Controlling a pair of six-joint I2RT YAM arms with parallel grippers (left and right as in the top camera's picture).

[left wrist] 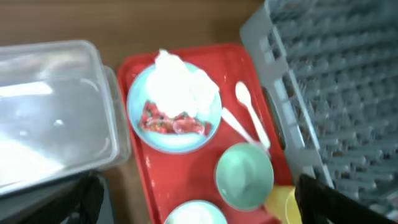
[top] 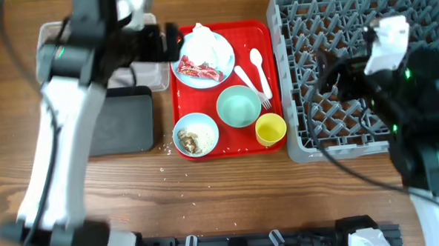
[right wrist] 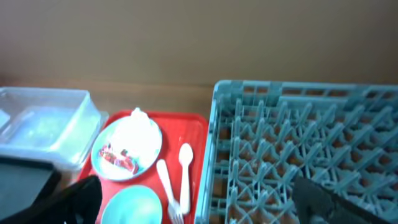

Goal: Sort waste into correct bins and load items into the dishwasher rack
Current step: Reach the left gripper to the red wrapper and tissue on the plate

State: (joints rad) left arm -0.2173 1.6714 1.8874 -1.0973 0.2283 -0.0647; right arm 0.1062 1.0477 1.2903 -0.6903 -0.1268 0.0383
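Note:
On the red serving tray, a pale blue plate [top: 218, 66] holds a crumpled white napkin [top: 203, 42] and red wrapper scraps [top: 198, 68]. A pale blue bowl [top: 196, 134] holds beige crumbs. A mint bowl [top: 239, 106], a yellow cup [top: 270, 128], a white spoon [top: 259, 65] and a fork [top: 251, 84] lie beside them. The grey rack [top: 348, 13] stands at the right. My left gripper [left wrist: 202, 194] is open and empty above the tray, near the plate [left wrist: 177, 142]. My right gripper [right wrist: 199, 199] is open and empty over the rack's left part [right wrist: 298, 143].
The clear tub [left wrist: 56, 112] stands left of the red tray [top: 232, 148], partly hidden under my left arm in the overhead view. The black tray [top: 123, 123] lies in front of it. A few crumbs lie on the wooden table by the red tray's front edge.

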